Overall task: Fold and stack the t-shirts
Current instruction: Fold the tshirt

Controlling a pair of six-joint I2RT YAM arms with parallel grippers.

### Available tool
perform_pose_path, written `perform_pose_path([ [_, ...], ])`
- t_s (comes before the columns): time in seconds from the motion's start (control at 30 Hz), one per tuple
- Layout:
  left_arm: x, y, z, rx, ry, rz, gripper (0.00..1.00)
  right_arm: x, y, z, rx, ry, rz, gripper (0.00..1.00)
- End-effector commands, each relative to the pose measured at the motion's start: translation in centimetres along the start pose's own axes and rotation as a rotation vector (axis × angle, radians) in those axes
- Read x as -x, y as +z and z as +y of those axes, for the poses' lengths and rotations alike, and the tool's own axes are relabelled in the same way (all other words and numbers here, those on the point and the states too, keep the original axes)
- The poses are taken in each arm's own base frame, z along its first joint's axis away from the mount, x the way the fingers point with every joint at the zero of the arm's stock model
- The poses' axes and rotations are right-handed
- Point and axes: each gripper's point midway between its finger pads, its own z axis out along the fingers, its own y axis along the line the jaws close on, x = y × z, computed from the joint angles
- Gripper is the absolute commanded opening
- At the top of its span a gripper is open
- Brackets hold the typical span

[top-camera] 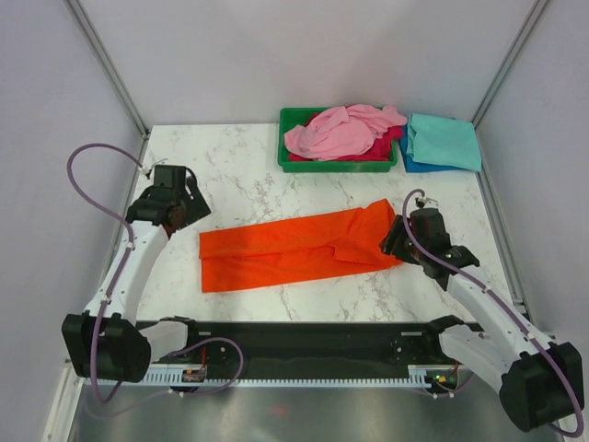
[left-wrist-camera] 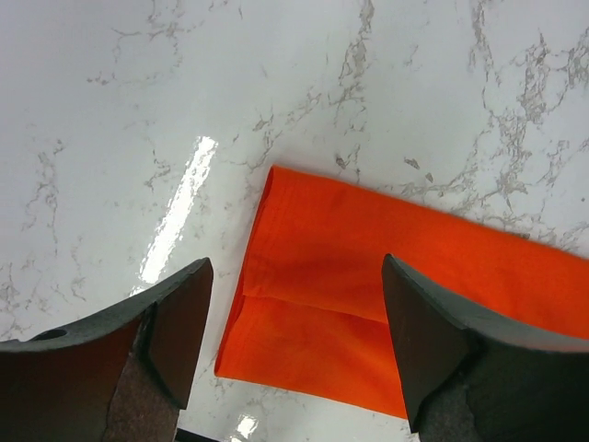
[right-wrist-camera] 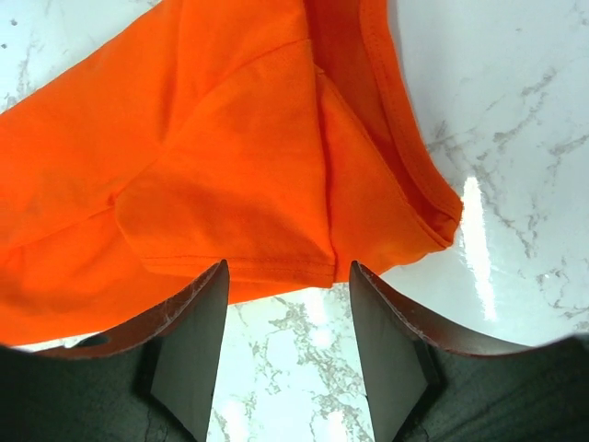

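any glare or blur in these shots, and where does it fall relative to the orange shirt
Left wrist view: a bright glare streak on the marble table, left of the orange t-shirt, which looks sharp. Right wrist view: a similar streak on the marble right of the shirt, whose stitching is in focus. Top view: evenly lit, no strong glare on the marble.

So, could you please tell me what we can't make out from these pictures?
Top view: the pink shirt covers most of the tray; only a magenta edge shows beneath.
Top view: the teal shirt hides nearly all of the blue one.
Left wrist view: the orange shirt runs off the right edge.
Right wrist view: it runs off the top and left edges.
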Motion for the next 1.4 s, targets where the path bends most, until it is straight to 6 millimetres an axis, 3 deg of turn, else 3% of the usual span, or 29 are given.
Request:
perform_pose_path([
  [0.0,-0.9,0.8,-1.6,-0.030,0.051,0.034,0.80,1.6,-0.7,3.5,0.094,0.011,-0.024,0.62],
  [0.13,-4.3,2.6,-4.5,-0.058,0.112,0.090,0.80,1.0,1.4,5.5,0.086,-0.019,0.014,0.63],
  [0.27,-8.0,4.9,-6.6,-0.069,0.177,0.186,0.79,0.3,4.7,5.7,0.024,-0.024,0.079,0.64],
  [0.33,-9.8,6.0,-6.4,-0.046,0.202,0.243,0.79,0.6,6.1,5.6,-0.015,-0.034,0.090,0.64],
  [0.4,-10.8,6.4,-5.7,-0.021,0.241,0.256,0.78,-0.8,8.2,4.5,-0.079,-0.051,0.143,0.63],
  [0.57,-13.6,6.2,-4.8,-0.023,0.251,0.284,0.77,-1.6,11.3,3.2,-0.162,-0.078,0.168,0.62],
  [0.67,-15.7,7.2,-3.9,0.013,0.267,0.344,0.76,-1.3,12.6,3.7,-0.170,-0.087,0.183,0.62],
  [0.8,-17.8,6.6,-5.0,-0.048,0.289,0.408,0.75,-0.4,14.5,5.4,-0.155,-0.129,0.204,0.62],
  [0.97,-20.0,3.9,-5.4,-0.155,0.249,0.450,0.75,-0.1,18.1,9.7,-0.106,-0.205,0.271,0.61],
  [1.17,-22.3,-1.9,-7.3,-0.401,0.179,0.504,0.75,-3.9,21.9,18.1,0.016,-0.298,0.366,0.60],
  [1.2,-22.8,-2.7,-7.4,-0.432,0.168,0.515,0.75,-3.0,22.1,20.8,0.062,-0.307,0.339,0.60],
  [1.23,-23.6,-3.1,-7.0,-0.434,0.142,0.534,0.75,-5.3,22.7,21.6,0.067,-0.342,0.382,0.59],
  [1.3,-24.1,-4.5,-7.3,-0.492,0.129,0.533,0.75,-5.9,23.2,23.4,0.091,-0.358,0.382,0.59],
  [1.37,-25.0,-5.0,-7.0,-0.499,0.101,0.535,0.75,-6.8,23.5,26.5,0.169,-0.368,0.397,0.59],
])
